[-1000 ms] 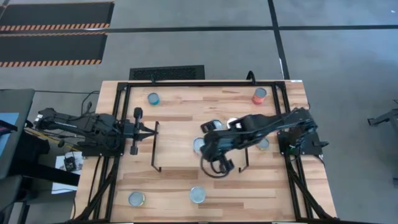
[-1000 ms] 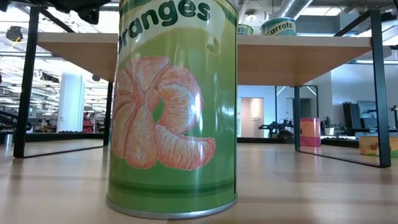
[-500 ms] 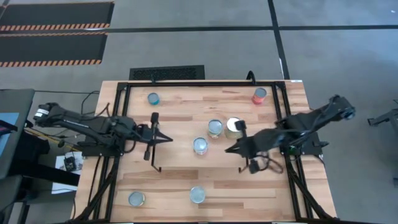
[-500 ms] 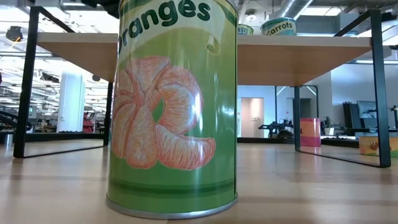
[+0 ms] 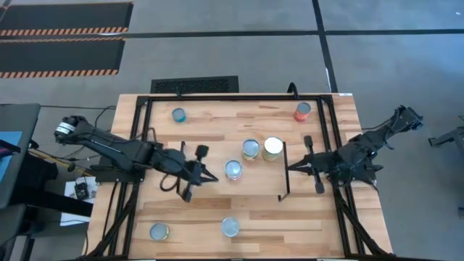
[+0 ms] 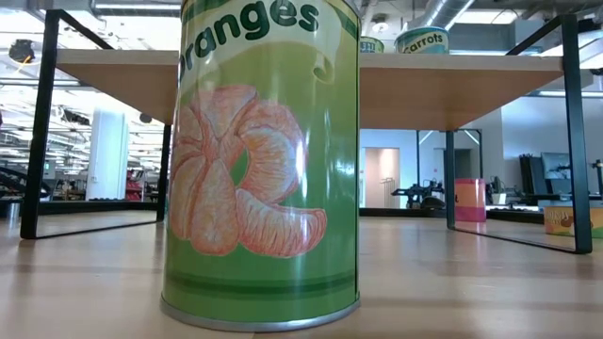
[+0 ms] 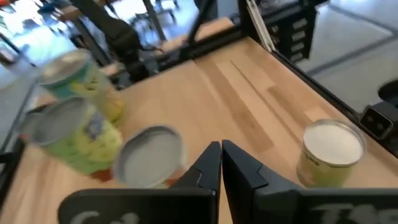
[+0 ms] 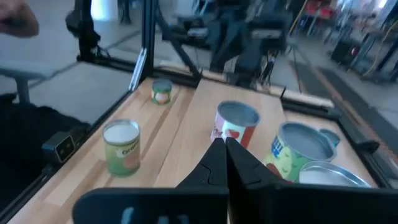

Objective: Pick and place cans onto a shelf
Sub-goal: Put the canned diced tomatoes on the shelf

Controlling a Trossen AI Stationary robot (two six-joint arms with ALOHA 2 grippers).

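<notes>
Three cans (image 5: 250, 150) sit on the shelf (image 5: 210, 156), four wait on the table (image 5: 341, 109) (I count seven). Left gripper (image 5: 204, 177) over the shelf and right gripper (image 5: 288, 167) beside it are both clenched, holding nothing.

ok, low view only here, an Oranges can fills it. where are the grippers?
Observer: left gripper is over the shelf, beside a silver-topped can; right gripper is at the shelf's right edge.
Operator: holding anything?
Observer: no, both are shut and empty.
Operator: how many cans are up there?
Observer: three on the shelf, counting that one; four others show on the table around it.
</notes>
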